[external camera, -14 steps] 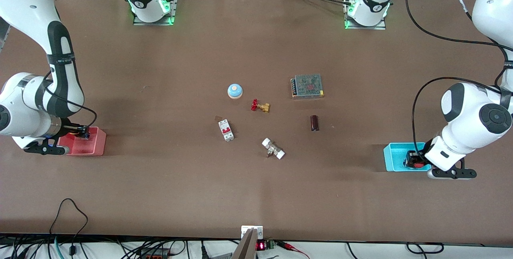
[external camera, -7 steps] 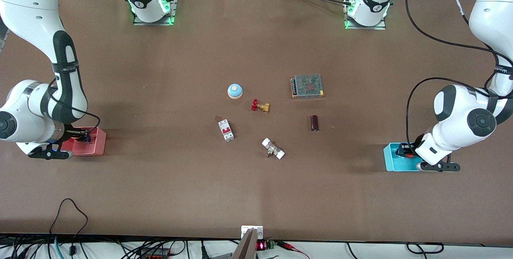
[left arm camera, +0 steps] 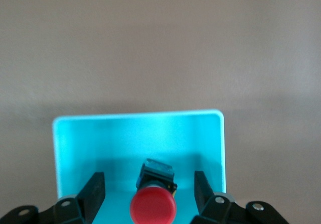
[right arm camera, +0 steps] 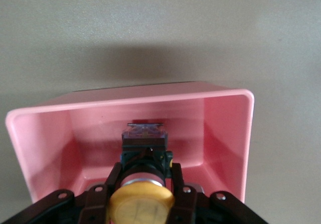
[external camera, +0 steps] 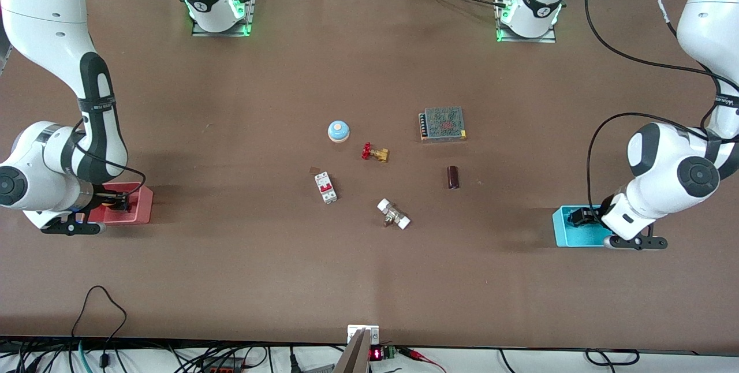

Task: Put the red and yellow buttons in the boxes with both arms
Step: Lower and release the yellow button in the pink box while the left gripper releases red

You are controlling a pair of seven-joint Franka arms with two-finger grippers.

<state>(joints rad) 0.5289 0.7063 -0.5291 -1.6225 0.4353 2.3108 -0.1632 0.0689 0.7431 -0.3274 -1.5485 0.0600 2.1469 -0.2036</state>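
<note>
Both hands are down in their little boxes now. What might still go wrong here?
The right gripper is shut on the yellow button low inside the pink box; lifting without letting go would likely pull it back out. The left gripper is open around the red button in the cyan box; a finger might snag the button or a thin wall.

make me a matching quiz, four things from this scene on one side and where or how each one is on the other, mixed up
Things:
1. red button
2. yellow button
3. left gripper
4. right gripper

States:
A. shut on a button, in the pink box
B. open, fingers either side of a button
C. lies free in the cyan box
D. clamped between fingers

Pairs: 1-C, 2-D, 3-B, 4-A
</note>
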